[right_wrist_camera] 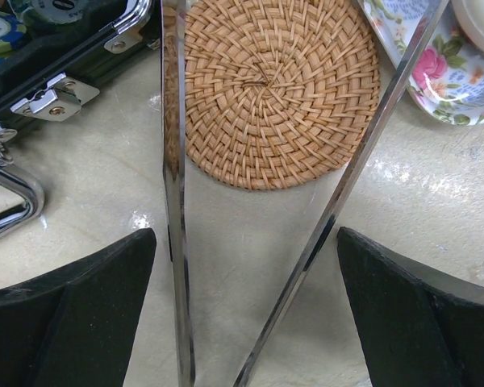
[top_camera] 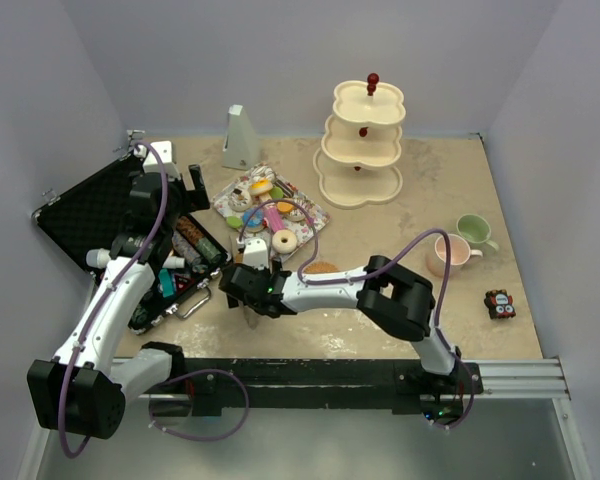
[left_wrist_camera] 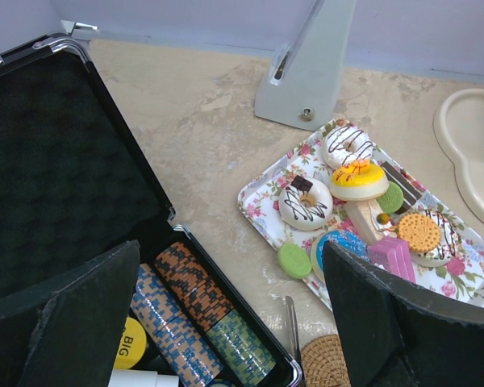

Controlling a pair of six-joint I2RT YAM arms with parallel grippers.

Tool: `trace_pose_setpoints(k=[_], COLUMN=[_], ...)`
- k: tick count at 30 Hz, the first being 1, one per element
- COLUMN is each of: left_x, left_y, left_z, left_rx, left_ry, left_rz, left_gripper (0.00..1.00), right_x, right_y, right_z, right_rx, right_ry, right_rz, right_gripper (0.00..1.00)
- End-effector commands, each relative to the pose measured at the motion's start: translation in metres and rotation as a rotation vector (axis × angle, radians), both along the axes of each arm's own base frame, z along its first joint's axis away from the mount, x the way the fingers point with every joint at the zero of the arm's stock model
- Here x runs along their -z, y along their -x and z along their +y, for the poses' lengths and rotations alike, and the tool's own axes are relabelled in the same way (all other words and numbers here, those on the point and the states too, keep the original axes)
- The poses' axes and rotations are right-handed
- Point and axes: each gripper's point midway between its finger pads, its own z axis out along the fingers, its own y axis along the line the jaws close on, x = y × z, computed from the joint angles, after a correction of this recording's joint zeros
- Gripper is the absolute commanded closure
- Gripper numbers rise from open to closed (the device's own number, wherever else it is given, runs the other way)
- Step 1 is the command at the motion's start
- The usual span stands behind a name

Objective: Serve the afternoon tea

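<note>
Tongs point(right_wrist_camera: 173, 161) right by the coaster point(right_wrist_camera: 266, 89)
Right jaws open around the tongs, coaster at 12 o'clock; left jaws wide apart above the case point(left_wrist_camera: 64, 177).

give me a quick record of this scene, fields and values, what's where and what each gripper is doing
stand: cream three-tier stand at the back, no treats visible on it
tray: floral tray left of the stand, holding toy donuts and cakes
mugs: green mug and pink mug close together on the right
coaster: woven coaster, bare, beside the tray corner
left gripper: left gripper open, above the open black case
right gripper: right gripper has metal tongs between its fingers; grip unclear
</note>
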Motion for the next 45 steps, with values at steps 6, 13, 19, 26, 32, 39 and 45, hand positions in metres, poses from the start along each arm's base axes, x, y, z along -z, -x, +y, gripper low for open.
trace_pose_setpoints(k=[6,13,19,26,32,39,45], left_x=[-0.004,0.003,0.008,0.016,0.018,0.019,0.019], left_y=[-0.003,-0.005,-0.007,-0.010,-0.011,-0.012,-0.011], left_z=[-0.002,-0.003,-0.004,-0.002,-0.003,-0.004,-0.006], left_rx=[0.004,0.007,0.008,-0.001,0.000,0.003,0.016], left_ry=[0.021,0.023,0.022,0.016,0.016,0.015,0.019], left_rz=[-0.020,-0.002,0.013,0.037,0.049,0.049,0.050], left_gripper=[0.00,0.00,0.00,0.00,0.00,0.00,0.00], right_x=[0.016,0.013,0.002,-0.048,-0.098,-0.123,-0.145], right_y=[-0.004,-0.001,0.003,0.000,-0.018,-0.054,-0.063], right_z=[-0.017,-0.025,-0.023,-0.035,-0.034,-0.056,-0.067], right_rx=[0.035,0.031,-0.008,-0.001,-0.066,-0.210,-0.234], right_ry=[0.161,0.152,0.124,0.096,-0.071,-0.158,-0.127], right_rz=[-0.069,-0.078,-0.074,-0.125,-0.152,-0.198,-0.241], right_gripper=[0.05,0.13,0.35,0.47,0.50,0.54,0.54])
